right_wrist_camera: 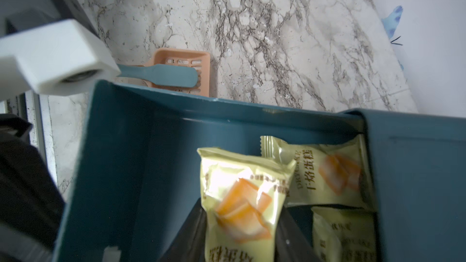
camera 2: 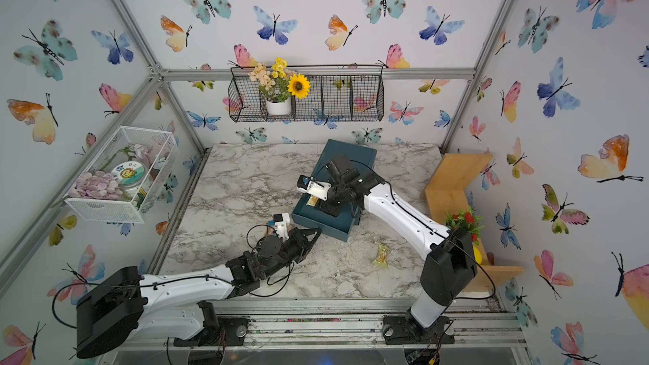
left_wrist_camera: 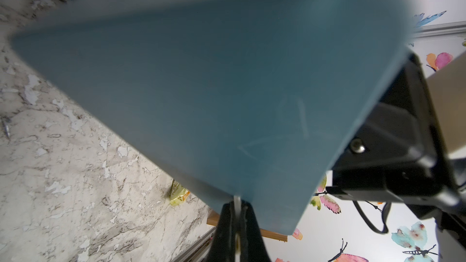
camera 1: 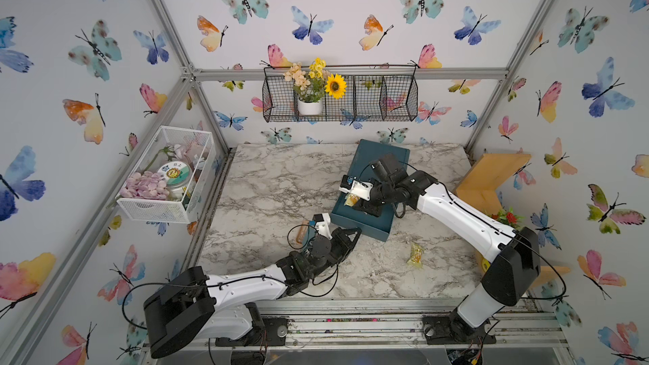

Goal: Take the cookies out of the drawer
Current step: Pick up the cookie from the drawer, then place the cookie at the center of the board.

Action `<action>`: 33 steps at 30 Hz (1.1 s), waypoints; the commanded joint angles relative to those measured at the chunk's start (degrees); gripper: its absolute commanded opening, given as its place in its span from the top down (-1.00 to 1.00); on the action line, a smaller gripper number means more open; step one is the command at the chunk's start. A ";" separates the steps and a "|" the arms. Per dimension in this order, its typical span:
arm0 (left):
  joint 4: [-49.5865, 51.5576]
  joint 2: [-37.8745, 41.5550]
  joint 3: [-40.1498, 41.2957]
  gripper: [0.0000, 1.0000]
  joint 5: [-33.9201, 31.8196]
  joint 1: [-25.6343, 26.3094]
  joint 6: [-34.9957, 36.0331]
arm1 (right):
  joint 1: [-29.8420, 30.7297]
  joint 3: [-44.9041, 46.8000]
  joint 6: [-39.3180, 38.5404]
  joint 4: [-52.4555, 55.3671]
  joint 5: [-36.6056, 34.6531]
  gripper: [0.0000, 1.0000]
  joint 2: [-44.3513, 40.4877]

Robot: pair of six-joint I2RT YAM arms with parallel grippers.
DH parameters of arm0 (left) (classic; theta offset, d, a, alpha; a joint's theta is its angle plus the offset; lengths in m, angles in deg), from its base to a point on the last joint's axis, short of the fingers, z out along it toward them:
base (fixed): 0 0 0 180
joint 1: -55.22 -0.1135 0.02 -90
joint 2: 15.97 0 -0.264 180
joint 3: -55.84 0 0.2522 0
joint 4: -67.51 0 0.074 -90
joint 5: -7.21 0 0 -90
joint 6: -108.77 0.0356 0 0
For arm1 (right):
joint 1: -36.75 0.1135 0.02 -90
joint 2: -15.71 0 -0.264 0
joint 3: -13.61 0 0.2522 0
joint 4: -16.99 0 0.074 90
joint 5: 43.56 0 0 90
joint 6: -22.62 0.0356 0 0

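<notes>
The teal drawer (camera 1: 368, 226) (camera 2: 330, 226) stands pulled out of its case (camera 1: 382, 154) on the marble table. My right gripper (right_wrist_camera: 242, 205) (camera 1: 353, 201) reaches into the drawer and is shut on a pale yellow cookie packet (right_wrist_camera: 239, 197) with an orange picture; a black finger sits on each side of it. Two more cookie packets (right_wrist_camera: 325, 172) (right_wrist_camera: 343, 235) lie at the drawer's inner end. Another packet (camera 1: 415, 255) (camera 2: 381, 256) (left_wrist_camera: 179, 194) lies on the table to the drawer's right. My left gripper (left_wrist_camera: 237, 205) (camera 1: 358, 231) is shut on a thin pale tab at the drawer front (left_wrist_camera: 214, 84).
A teal-handled brush on a peach dustpan (right_wrist_camera: 181, 71) lies on the table left of the drawer. A wooden shelf (camera 1: 491, 177) stands at the right edge, a white mesh basket (camera 1: 165, 177) hangs on the left wall and a black wire basket (camera 1: 386, 100) on the back wall.
</notes>
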 commanded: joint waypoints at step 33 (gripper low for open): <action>6.72 0.17 -1.90 1.00 -4.61 -1.17 -10.60 | -5.08 31.98 59.14 -4.21 -26.71 0.30 -28.55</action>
